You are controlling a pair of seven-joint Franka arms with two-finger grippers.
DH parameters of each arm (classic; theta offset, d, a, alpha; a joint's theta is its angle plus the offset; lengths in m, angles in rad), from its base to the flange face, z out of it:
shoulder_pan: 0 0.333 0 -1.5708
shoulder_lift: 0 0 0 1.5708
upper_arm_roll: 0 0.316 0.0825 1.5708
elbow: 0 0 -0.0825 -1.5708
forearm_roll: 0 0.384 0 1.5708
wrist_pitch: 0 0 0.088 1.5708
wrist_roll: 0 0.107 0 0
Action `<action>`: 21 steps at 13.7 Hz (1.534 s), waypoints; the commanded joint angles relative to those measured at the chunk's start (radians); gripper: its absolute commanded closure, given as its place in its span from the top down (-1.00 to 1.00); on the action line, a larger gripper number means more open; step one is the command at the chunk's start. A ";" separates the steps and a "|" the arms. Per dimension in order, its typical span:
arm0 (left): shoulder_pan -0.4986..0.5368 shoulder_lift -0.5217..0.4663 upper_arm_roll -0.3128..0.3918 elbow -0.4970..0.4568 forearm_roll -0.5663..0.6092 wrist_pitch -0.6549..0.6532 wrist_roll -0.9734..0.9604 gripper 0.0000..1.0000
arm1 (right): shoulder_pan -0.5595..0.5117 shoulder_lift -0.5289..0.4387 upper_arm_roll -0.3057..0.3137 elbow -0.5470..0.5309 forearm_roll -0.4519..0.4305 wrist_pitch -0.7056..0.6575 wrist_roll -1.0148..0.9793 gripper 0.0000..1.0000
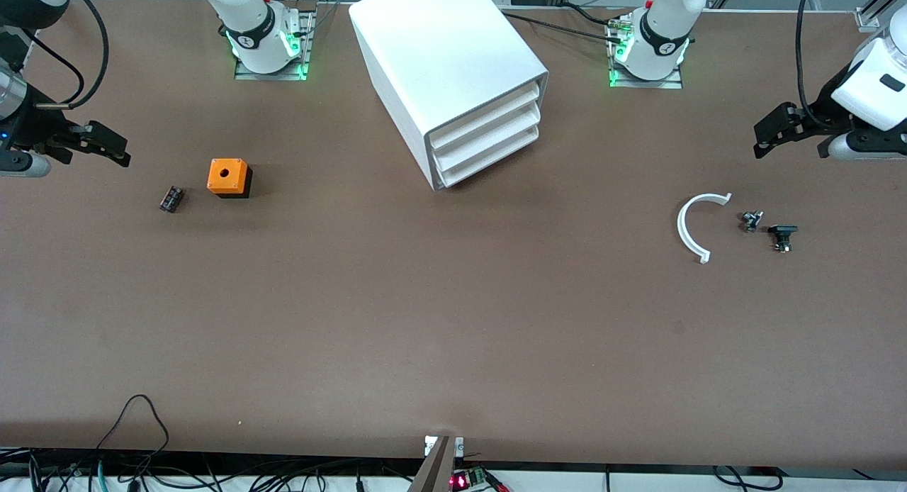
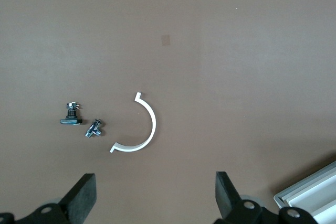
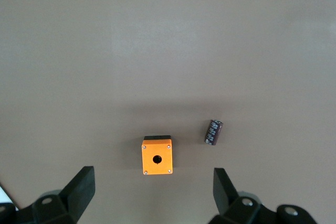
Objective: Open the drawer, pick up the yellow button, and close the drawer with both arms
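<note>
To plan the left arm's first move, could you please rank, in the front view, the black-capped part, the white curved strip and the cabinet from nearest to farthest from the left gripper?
Measured from the left gripper, open at its own end of the table:
1. Black-capped part, nearer the front camera.
2. White curved strip, beside it toward the table's middle.
3. Cabinet, mid-table between the bases, drawers shut.

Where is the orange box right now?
The orange box sits on the table toward the right arm's end, beside the small dark block, under the open right gripper.
</note>
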 commanded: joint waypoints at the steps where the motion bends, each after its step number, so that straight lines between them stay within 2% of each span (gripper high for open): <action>1: -0.003 0.025 0.002 0.058 -0.014 -0.026 0.015 1.00 | -0.001 -0.010 -0.002 0.007 0.016 -0.015 -0.014 1.00; 3: -0.026 0.087 -0.003 0.075 -0.009 -0.032 0.007 1.00 | -0.001 -0.010 -0.002 0.008 0.016 -0.017 -0.012 1.00; 5: -0.025 0.080 -0.011 0.075 -0.014 -0.032 0.012 1.00 | -0.001 -0.010 -0.002 0.007 0.016 -0.015 -0.014 1.00; 10: -0.027 0.132 -0.030 0.045 -0.015 -0.026 0.020 1.00 | 0.002 0.002 0.002 0.022 0.017 -0.011 -0.012 1.00; 15: -0.025 0.222 -0.076 -0.015 -0.038 -0.027 0.021 1.00 | 0.003 0.077 0.002 0.086 0.017 -0.017 -0.015 1.00; 17: -0.023 0.261 -0.089 -0.046 -0.140 -0.024 0.021 1.00 | 0.002 0.089 0.004 0.088 0.020 -0.018 -0.015 1.00; 19: -0.025 0.295 -0.090 -0.102 -0.300 -0.017 0.023 1.00 | 0.011 0.096 0.007 0.091 0.034 -0.017 -0.012 1.00; 21: -0.025 0.310 -0.099 -0.197 -0.475 0.029 0.023 1.00 | 0.023 0.105 0.007 0.089 0.034 -0.018 -0.012 1.00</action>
